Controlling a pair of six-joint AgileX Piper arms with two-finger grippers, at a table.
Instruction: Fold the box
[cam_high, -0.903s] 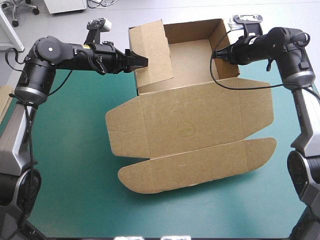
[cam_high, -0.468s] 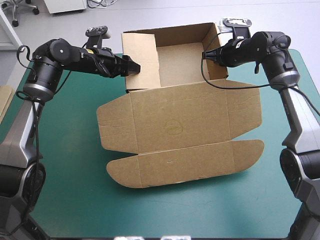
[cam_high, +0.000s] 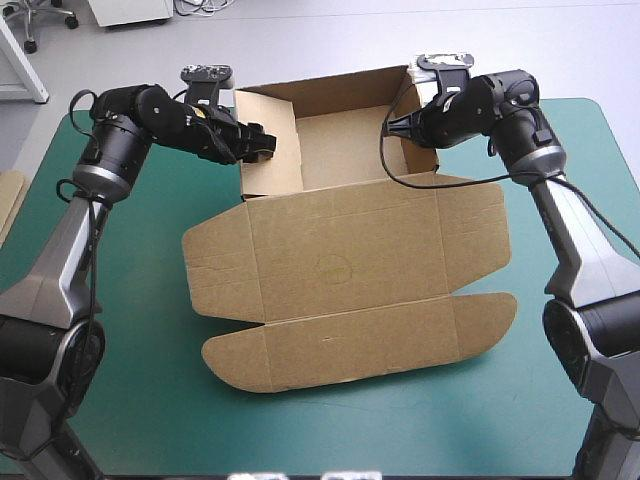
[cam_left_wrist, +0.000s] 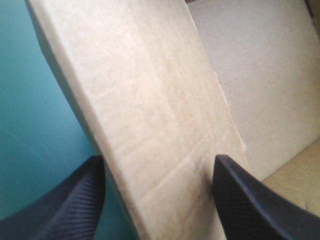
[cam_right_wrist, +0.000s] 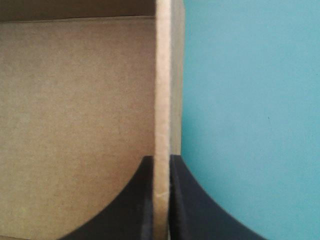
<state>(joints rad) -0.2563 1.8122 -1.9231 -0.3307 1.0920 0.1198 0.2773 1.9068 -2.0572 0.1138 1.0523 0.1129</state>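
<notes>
The right hand holds the brown box (cam_high: 340, 270) up off the teal-green table. The open tray lies toward 12 o'clock and the lid (cam_high: 350, 340) is flat toward 6 o'clock. The left hand (cam_high: 262, 142) is at the tray's 9 o'clock wall (cam_high: 280, 110), its black fingers (cam_left_wrist: 75, 200) spread astride the board and not pinching it, probably to guide that wall inward. The right hand (cam_high: 395, 128) pinches the 3 o'clock wall (cam_high: 425, 160), fingers (cam_right_wrist: 142, 200) pressed on both faces of the board, likely to keep that side upright.
</notes>
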